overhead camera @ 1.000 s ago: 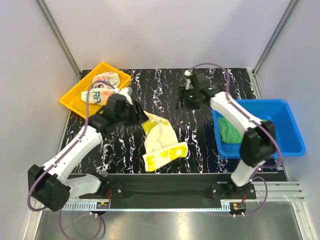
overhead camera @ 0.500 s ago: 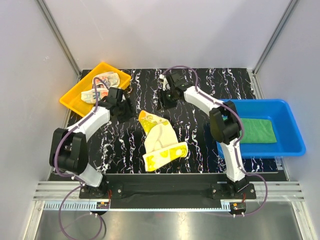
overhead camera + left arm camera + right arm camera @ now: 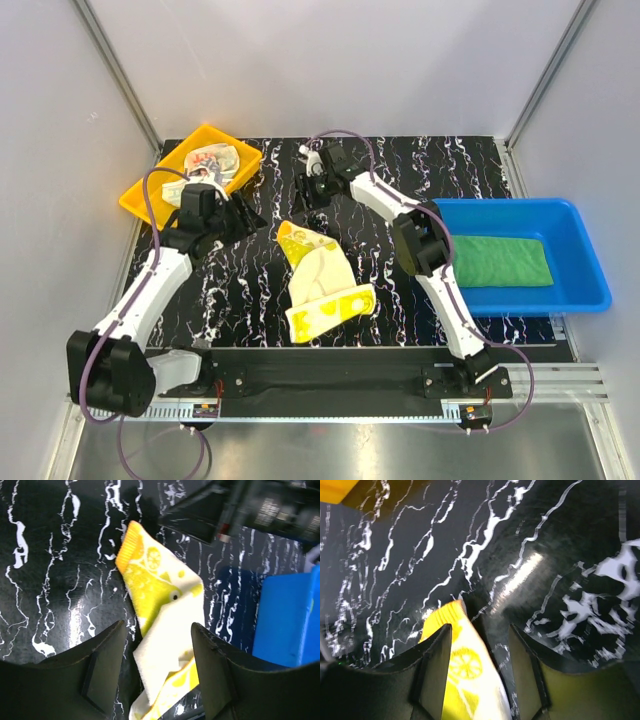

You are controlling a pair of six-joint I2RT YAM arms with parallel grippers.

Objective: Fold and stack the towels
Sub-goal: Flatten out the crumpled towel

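The yellow towel [image 3: 322, 280] is seen rumpled on the counter [image 3: 400, 170], the left gripper [image 3: 243, 216] and right gripper [image 3: 304, 198] are held wide apart and empty near its far corner, and that corner is best pinched low so the cloth can be spread flat.

Left hand [image 3: 243, 216] spread wide, arm extended forward; right hand [image 3: 306, 196] spread, arm stretched far leftward.

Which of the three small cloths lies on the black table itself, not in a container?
The yellow cloth with white pattern. The plain green cloth lies in the blue bin; the white printed cloth in the yellow tray.
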